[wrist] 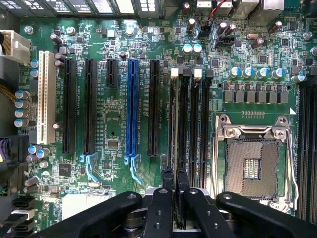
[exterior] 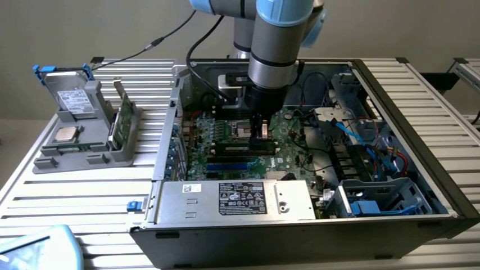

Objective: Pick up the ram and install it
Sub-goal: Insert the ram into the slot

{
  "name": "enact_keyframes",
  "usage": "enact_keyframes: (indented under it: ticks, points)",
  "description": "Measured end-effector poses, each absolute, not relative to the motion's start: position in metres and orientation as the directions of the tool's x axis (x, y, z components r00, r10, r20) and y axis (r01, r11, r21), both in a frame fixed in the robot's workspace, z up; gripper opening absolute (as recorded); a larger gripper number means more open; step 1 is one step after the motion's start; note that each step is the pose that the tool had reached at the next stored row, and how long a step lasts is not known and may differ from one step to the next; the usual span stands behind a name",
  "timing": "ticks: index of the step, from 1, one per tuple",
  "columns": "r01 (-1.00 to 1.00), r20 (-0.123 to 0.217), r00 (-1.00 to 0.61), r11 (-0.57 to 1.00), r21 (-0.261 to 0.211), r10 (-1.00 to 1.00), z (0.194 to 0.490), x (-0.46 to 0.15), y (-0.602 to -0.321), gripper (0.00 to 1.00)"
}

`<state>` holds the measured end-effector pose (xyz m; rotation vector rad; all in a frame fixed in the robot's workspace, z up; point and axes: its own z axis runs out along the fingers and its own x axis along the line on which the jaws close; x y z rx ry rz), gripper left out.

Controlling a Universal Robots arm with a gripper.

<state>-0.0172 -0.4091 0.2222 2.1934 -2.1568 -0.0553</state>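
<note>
In the wrist view, the gripper (wrist: pixel 175 176) is clenched on the ram (wrist: pixel 174 148). The stick is seen edge-on, as a thin dark strip running straight out from between the fingertips. Its long axis lies parallel with the black memory slots (wrist: pixel 200 124) beside the CPU socket (wrist: pixel 250 163). It sits over the slot farthest from that socket, on the side toward the blue expansion slot (wrist: pixel 132 109). Stick and slot look in line, and I judge that this alignment is what seating depends on. The fingers hide the stick's near end. I cannot tell whether its lower edge has entered the slot.

In the exterior view, the arm reaches straight down into the open computer case (exterior: pixel 300 242). The gripper (exterior: pixel 261 134) is just beside the CPU socket (exterior: pixel 241 132), over the memory slots on the socket's power-supply (exterior: pixel 240 198) side. The stick itself is too small to make out under the dark fingers. Well apart from the socket, outside the case, a grey fixture (exterior: pixel 82 152) holds a taller green card (exterior: pixel 123 121).
</note>
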Motion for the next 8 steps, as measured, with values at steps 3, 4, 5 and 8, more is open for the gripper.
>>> enact_keyframes:
  ticks: [3, 4, 5, 8]
  points:
    - [-0.997, 0.020, 0.018, -0.016, 0.071, -1.000, 0.2222, -0.0172, -0.4091, 0.22]
    - [-0.997, 0.020, 0.018, -0.016, 0.071, -1.000, 0.2221, -0.0172, -0.4091, 0.22]
    - [-0.997, 0.020, 0.018, -0.016, 0.071, -1.000, 0.2222, -0.0172, -0.4091, 0.28]
    - [-0.997, 0.020, 0.017, -0.016, 0.071, -1.000, 0.2221, -0.0172, -0.4091, 0.39]
